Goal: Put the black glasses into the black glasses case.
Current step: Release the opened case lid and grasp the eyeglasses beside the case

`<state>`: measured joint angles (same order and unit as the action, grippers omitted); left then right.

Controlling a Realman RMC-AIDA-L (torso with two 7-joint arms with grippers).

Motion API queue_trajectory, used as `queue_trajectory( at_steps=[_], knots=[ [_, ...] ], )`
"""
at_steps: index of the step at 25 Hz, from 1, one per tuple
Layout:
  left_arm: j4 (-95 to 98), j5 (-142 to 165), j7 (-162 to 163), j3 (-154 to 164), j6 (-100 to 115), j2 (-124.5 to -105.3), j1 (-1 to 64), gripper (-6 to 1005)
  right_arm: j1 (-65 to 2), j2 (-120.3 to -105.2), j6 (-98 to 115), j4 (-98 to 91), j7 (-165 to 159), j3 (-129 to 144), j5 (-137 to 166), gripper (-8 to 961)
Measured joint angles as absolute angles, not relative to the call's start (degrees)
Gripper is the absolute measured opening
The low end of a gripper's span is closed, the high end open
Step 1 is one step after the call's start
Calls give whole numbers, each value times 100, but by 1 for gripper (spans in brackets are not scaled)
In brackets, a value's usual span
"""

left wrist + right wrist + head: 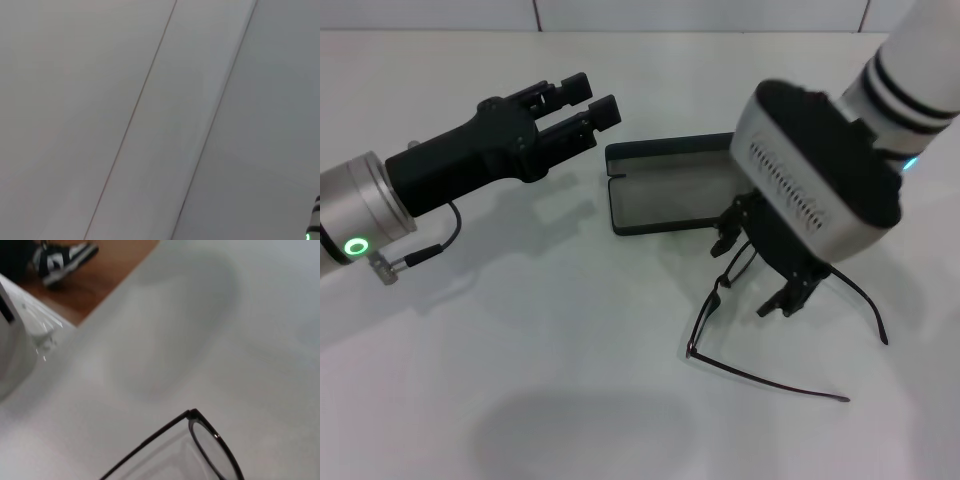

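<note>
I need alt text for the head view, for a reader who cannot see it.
The right gripper hangs with fingers apart over the black glasses, which lie unfolded on the white table. Just behind them the black glasses case lies open. The left gripper hovers open beside the case, holding nothing.

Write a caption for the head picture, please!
Right tool reaches down over the black glasses beside the open case.
</note>
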<state>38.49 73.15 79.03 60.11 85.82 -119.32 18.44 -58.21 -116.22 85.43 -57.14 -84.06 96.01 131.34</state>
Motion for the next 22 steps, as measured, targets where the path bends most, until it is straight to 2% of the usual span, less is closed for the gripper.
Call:
queue_trajectory(
  at_steps=[5, 18, 22],
  knots=[
    [3761, 7324, 7832, 6008, 8587, -11940, 1837, 614, -5868, -11625, 8065, -5710, -8553, 10192, 13100, 854],
    [3658, 7326, 7750, 6002, 8587, -11935, 1881, 614, -6132, -11628, 7047, -5312, -8808, 11419, 12686, 583],
    [3621, 7326, 7749, 6003, 8582, -11933, 1892, 613, -6097, -11628, 7018, -5318, -8810, 11442, 12664, 444]
  ],
)
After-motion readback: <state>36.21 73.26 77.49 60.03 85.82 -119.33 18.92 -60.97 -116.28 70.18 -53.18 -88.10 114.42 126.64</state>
